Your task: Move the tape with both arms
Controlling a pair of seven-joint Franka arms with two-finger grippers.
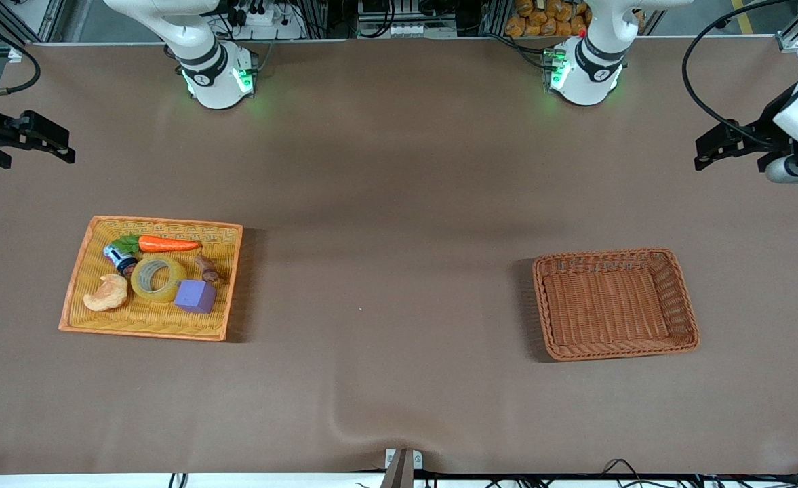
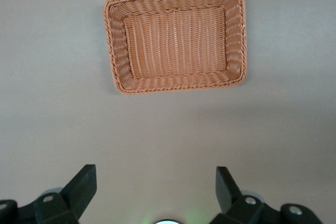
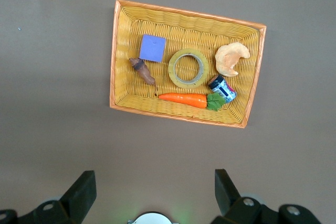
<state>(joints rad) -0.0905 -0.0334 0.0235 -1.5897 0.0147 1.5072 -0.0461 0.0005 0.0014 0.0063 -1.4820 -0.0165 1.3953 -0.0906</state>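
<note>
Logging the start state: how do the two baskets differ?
The yellow basket, at the right arm's end, holds the tape, a carrot, a purple cube and other small items; the brown basket, at the left arm's end, holds nothing. The yellow one has an orange rim; the brown one is a single colour. Both are rectangular, woven and flat on the table.

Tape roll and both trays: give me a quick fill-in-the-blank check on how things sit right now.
1. The tape roll lies in the ____ tray, close to the purple cube.
2. The brown basket toward the left arm's end holds ____.
3. The carrot lies ____ from the front camera than the tape roll.
4. The left gripper and right gripper both have their fingers ____, holding nothing.

Missing words: yellow; nothing; farther; open
</note>
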